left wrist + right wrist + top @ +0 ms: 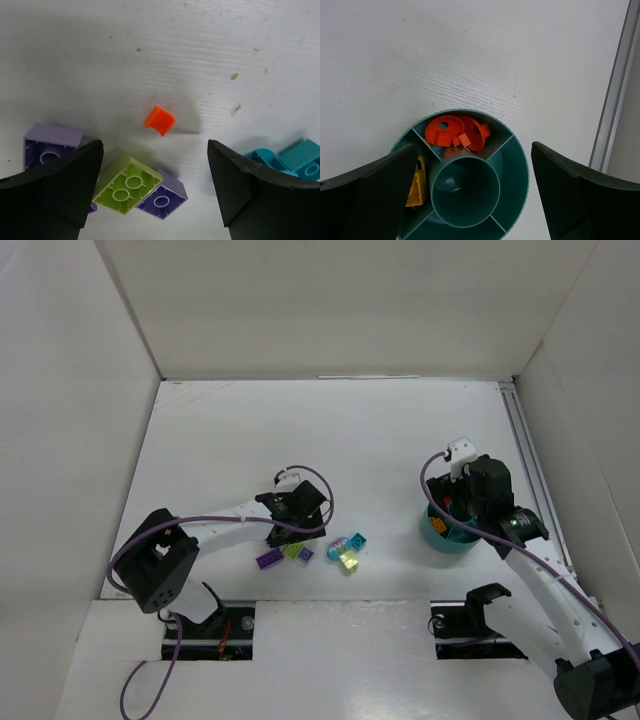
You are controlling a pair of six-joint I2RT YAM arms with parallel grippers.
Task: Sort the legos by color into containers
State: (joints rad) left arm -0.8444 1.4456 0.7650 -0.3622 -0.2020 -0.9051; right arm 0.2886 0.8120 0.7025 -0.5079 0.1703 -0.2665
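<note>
My left gripper (152, 192) is open and empty, low over the loose bricks near the table's front (297, 537). Between its fingers lie a lime green brick (127, 184) and a purple brick (162, 196), both upside down. A small orange piece (160, 120) lies just beyond them. Another purple brick (47, 145) is at the left, teal bricks (290, 157) at the right. My right gripper (470, 192) is open and empty right above the teal bowl (517, 165), which also shows in the top view (447, 538). Its far compartment holds orange pieces (455, 132); the left one holds a yellow brick (416, 187).
In the top view, teal and yellow bricks (348, 548) lie between the two arms, with a purple one (268, 560) further left. A metal rail (615, 95) runs along the table's right edge. White walls enclose the table on three sides.
</note>
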